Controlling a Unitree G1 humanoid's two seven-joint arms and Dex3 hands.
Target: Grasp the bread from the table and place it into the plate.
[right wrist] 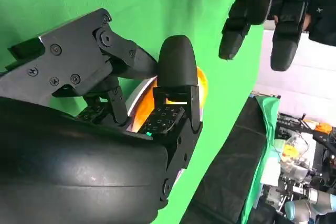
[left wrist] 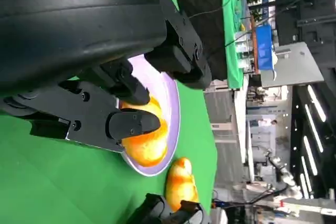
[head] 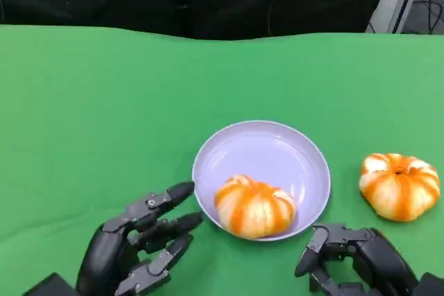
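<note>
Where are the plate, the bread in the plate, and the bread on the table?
plate (head: pixel 277 145), head view, bare inner floor.
bread in the plate (head: pixel 254 207), head view, top middle.
bread on the table (head: pixel 399 185), head view, top middle.

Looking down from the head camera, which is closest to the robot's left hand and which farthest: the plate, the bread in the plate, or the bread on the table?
From the left hand:
1. Plate, its rim just right of the fingertips.
2. Bread in the plate, at the near side.
3. Bread on the table, far right.

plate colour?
Pale lavender plate, plain, no pattern. Shows best in the head view.
</note>
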